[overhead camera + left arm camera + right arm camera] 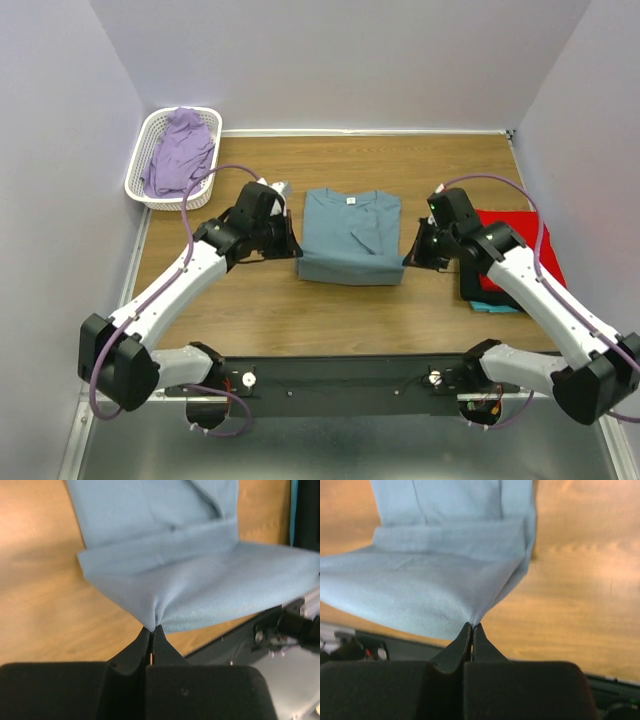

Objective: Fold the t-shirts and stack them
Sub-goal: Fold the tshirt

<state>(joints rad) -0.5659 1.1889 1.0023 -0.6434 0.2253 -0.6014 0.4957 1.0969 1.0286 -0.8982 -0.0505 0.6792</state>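
Note:
A dusty blue-grey t-shirt point(350, 235) lies in the middle of the table, neck label at the far end, its lower part doubled up. My left gripper point(297, 250) is shut on the shirt's near left corner, and the cloth point(200, 580) puckers at the fingertips of that gripper point(151, 628). My right gripper point(407, 258) is shut on the near right corner, where the fabric point(430, 580) is pulled up to a point at its tips point(472, 625). A folded red t-shirt point(510, 222) lies at the right, with a turquoise one point(497, 307) showing under its near edge.
A white lattice basket point(135, 175) stands at the back left corner and holds a purple cloth point(180, 150). Walls close in the table on the left, back and right. The arms' black base rail point(340, 375) runs along the near edge.

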